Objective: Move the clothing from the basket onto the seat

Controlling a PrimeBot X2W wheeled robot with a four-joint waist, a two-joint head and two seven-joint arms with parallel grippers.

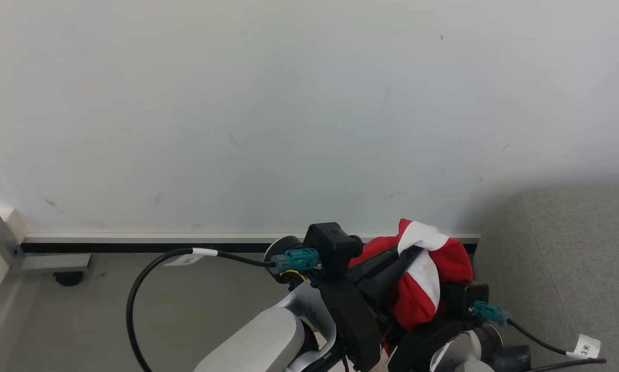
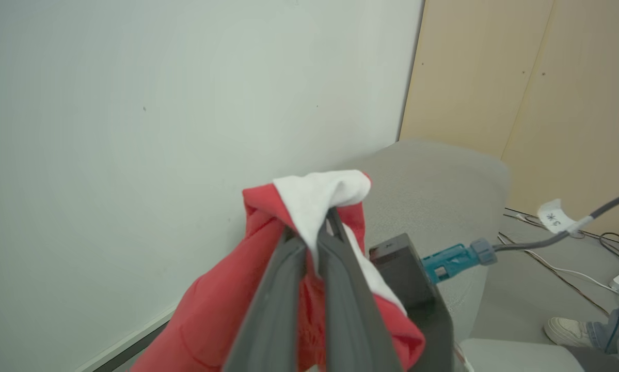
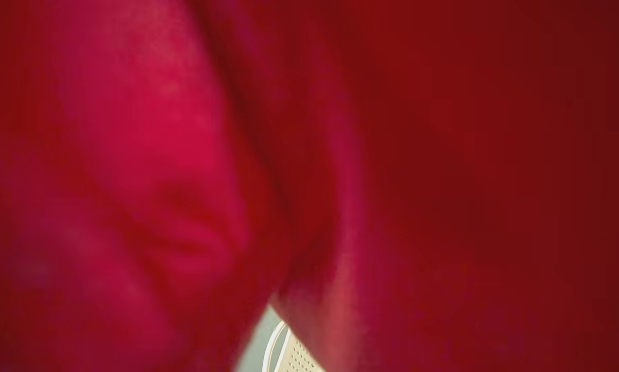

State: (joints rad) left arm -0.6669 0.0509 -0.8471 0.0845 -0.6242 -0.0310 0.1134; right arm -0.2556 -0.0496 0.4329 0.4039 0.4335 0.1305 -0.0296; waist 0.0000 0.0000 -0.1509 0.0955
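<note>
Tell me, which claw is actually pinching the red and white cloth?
The left claw: its fingers are shut on the cloth at its white fold. The right wrist merely sits under the drape.

Looking like a lab/test rm staged w/ furniture: bare scuffed white wall filling upper frame in head view, grey seat sitting at right, loose cables trailing over grey floor at right of left wrist view, beige panels standing upper right.

Red-and-white clothing, grey seat, white wall
</note>
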